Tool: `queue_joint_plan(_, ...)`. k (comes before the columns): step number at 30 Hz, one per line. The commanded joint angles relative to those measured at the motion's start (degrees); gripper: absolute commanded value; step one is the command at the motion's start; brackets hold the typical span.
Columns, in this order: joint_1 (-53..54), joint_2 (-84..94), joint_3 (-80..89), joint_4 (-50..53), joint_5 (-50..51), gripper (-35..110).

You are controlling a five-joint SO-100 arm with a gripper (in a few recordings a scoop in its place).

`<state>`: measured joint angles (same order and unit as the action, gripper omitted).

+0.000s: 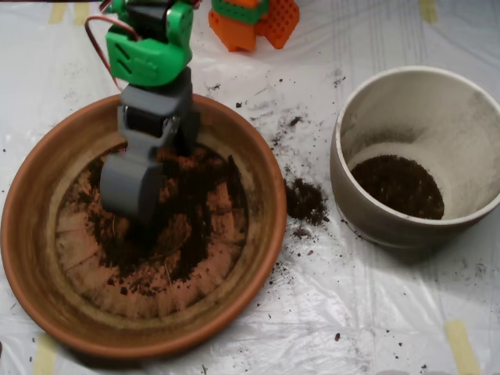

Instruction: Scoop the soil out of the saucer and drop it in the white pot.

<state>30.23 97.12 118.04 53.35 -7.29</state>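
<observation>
The terracotta saucer [31, 226] fills the left half of the overhead view. Dark soil [187, 211] lies spread across the middle of its ridged floor. My grey scoop [129, 205] hangs from the green arm and points down into the saucer, its tip above the soil left of centre. The clamshell halves are wide apart, almost fully open. The white pot [469, 156] stands at the right, with a dark patch of soil [398, 183] on its bottom.
A spilled clump of soil [305, 199] lies on the plastic sheet between saucer and pot, with specks scattered above it. An orange and green block [254, 19] sits at the top edge. Tape strips mark the sheet's corners.
</observation>
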Motion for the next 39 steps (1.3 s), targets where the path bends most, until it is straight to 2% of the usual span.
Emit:
queue_joint_plan(1,1.76,-5.27,-11.51,0.70,-0.53,44)
queue_joint_plan(8,2.20,-23.73,-30.94,8.79,-0.97,45)
queue_joint_plan(17,0.26,-36.04,-47.90,17.40,-2.72,44)
queue_joint_plan(20,-0.88,-36.30,-47.99,17.84,-3.96,40)
queue_joint_plan(23,-1.14,-36.30,-47.20,17.84,-4.13,26)
queue_joint_plan(27,-0.18,-35.77,-45.00,16.00,-4.48,18)
queue_joint_plan(39,-1.32,-17.67,-18.98,2.02,-6.33,16)
